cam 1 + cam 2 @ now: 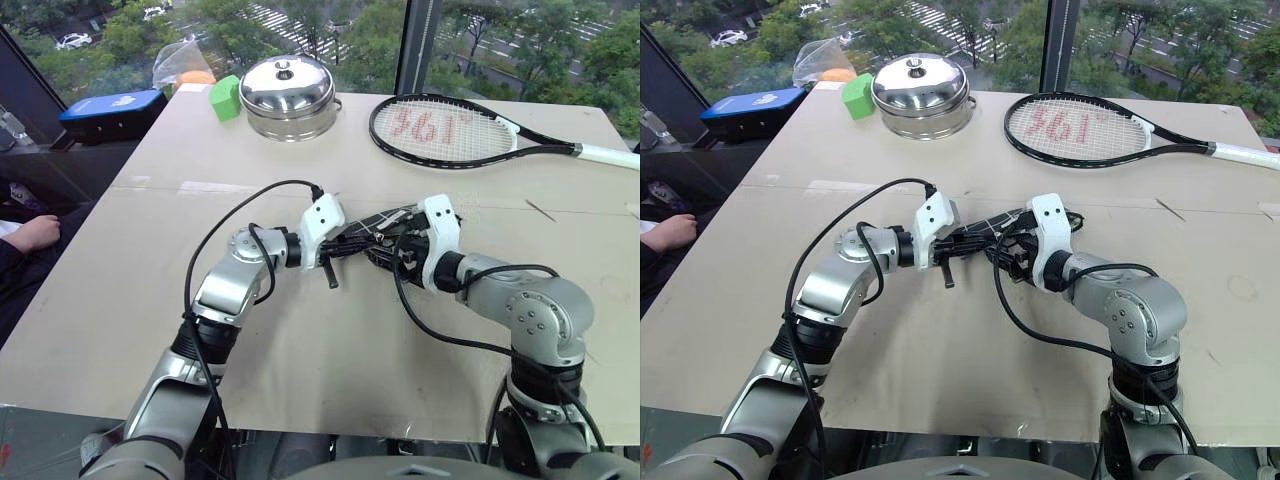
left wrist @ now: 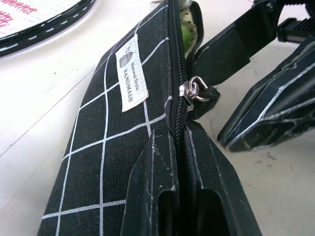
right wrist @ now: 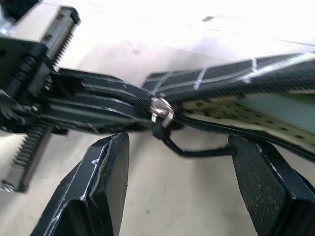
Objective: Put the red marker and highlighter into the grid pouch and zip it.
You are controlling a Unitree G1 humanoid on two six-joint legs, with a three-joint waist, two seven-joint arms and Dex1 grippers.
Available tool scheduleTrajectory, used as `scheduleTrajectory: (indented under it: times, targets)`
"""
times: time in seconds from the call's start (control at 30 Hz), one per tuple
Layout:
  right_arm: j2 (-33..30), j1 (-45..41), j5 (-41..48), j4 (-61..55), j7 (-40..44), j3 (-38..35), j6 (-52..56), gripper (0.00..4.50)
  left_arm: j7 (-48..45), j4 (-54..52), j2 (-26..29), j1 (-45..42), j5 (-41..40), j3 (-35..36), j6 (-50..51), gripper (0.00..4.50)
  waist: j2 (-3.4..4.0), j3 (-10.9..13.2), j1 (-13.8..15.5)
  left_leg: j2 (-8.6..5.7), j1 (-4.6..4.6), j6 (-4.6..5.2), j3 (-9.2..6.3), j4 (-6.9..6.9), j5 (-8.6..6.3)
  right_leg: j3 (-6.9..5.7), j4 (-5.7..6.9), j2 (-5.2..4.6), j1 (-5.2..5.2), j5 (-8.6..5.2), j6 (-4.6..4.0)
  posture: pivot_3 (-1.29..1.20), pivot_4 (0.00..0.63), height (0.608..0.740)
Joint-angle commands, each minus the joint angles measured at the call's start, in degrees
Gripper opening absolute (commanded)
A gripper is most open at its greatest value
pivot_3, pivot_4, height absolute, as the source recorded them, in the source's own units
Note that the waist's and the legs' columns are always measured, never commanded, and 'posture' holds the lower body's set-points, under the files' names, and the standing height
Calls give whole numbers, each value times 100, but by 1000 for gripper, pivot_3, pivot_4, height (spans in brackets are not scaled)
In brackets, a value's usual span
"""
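Two grippers meet at the grid pouch (image 2: 113, 142), lifted off the table (image 1: 300, 330): the left gripper (image 2: 183, 147) pinches its zipped end steady, while the right gripper (image 3: 182, 162) spreads wide around the zipper pull (image 3: 161, 112). Something green, probably the highlighter (image 2: 187, 30), sits inside.

Silver arms, white wrists, black cables, black fingers (image 2: 206, 196)

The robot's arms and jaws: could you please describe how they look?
Both arms have rounded silver-grey metal segments with black joints and loose black cables looping alongside. Each wrist carries a white block. The left gripper and right gripper each end in two flat black jaws with scuffed edges, and toothed black racks sit behind them.
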Motion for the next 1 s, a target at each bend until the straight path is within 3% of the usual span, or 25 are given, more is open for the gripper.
scheduleTrajectory:
  times: [0.03, 0.07, 0.27, 0.43, 0.5, 0.77, 0.87, 1.0]
  targets:
    - [35, -141, 23, 39, 102, 65, -281, 3207, -29, -308, 9, -43, -105, 0, 12, 0, 0, 0, -2, 0, 0, 0, 0, 0, 0, 0, 0, 0, 0, 0, 0, 0, 150, 740]
    - [51, -150, 22, 77, 103, 93, -310, 3207, -29, -324, 15, -37, -108, 3, 19, 0, 0, 0, -3, 0, 0, 0, 0, 0, 0, 0, 0, 0, 0, 0, 0, 0, 150, 740]
    - [139, -158, -17, 161, 69, 173, -406, 763, -22, -403, 59, 8, -123, 7, 43, 0, 1, 0, -4, 0, 0, 0, 0, 0, 0, 0, 1, 0, -1, 0, 0, 0, 150, 740]
    - [255, -140, -21, 179, 1, 99, -368, 763, -41, -437, 104, 47, -106, -9, 12, 0, 1, 0, -2, 0, 0, 0, 1, 0, 0, 1, 0, 0, -1, 0, 0, 0, 150, 740]
    - [271, -120, -49, 186, -52, 64, -317, 60, -45, -446, 118, 61, -109, -7, 3, 0, 1, 0, -5, 1, 0, -1, 0, -2, 1, 1, 1, 1, -3, 0, 0, 0, 150, 740]
    - [27, 121, -38, -729, -423, -1133, 413, 60, 111, -242, 204, 82, 62, 59, -126, 0, 1, 1, 12, 1, -2, -2, 2, -2, 1, 2, -2, -1, -3, 0, 0, 0, 150, 740]
    - [-202, 153, -239, -974, -585, -1807, 879, 60, 170, -141, 222, 82, 143, 57, -211, 0, 2, 1, 16, 1, -2, -1, 2, -3, 0, 1, -1, -1, -3, 0, 0, 0, 150, 740]
    - [-1078, 468, -631, -994, -634, -2073, 1035, 60, 186, 29, 205, 91, 305, -37, -514, 0, 2, 1, 14, -1, -2, 1, 3, -3, -1, 1, -4, -2, -3, 0, 0, 0, 150, 740]
